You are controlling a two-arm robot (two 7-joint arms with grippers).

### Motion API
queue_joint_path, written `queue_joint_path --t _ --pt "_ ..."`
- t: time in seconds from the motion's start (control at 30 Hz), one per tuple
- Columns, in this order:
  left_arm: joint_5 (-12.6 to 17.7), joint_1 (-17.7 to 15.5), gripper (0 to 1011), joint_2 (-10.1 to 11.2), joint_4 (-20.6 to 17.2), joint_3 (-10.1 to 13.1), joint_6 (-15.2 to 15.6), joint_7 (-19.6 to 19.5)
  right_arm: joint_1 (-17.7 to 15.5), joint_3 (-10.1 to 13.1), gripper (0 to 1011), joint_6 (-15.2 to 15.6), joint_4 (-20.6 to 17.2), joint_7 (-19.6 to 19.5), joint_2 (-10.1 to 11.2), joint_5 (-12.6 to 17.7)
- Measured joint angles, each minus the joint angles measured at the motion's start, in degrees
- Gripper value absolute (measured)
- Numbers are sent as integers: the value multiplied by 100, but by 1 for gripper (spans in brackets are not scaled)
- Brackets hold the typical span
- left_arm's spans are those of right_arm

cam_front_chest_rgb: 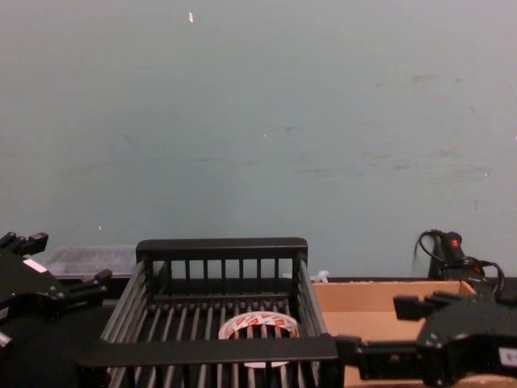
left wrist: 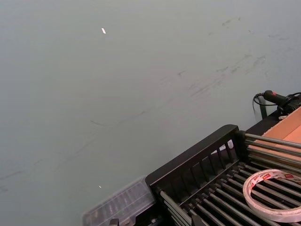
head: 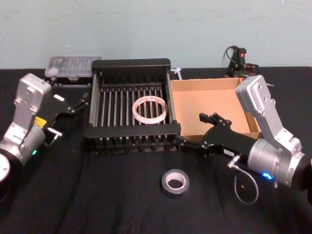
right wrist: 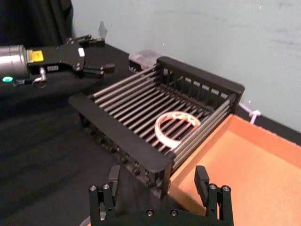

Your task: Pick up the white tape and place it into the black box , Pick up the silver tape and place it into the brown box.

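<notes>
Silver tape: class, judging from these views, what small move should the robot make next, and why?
Probably swing the right pincer down toward the silver tape. The white tape already lies in the black box, while the silver roll sits flat on the table in front of it, and the brown box holds nothing. The right pincer hangs open over the box edges, nearer the roll than the left pincer.

No text I can read: red print on white tape (left wrist: 275, 194) in black box (left wrist: 188, 165) too small.
</notes>
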Motion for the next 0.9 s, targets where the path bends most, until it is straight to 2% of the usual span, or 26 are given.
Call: queue_joint_path --t 0.43,0.9 --pt "0 0 1001 0 0 0 0 0 -343 -49 1000 197 -119 -7 257 76" --pt "0 0 1001 0 0 0 0 0 -437 -155 1000 212 -11 15 326 -10"
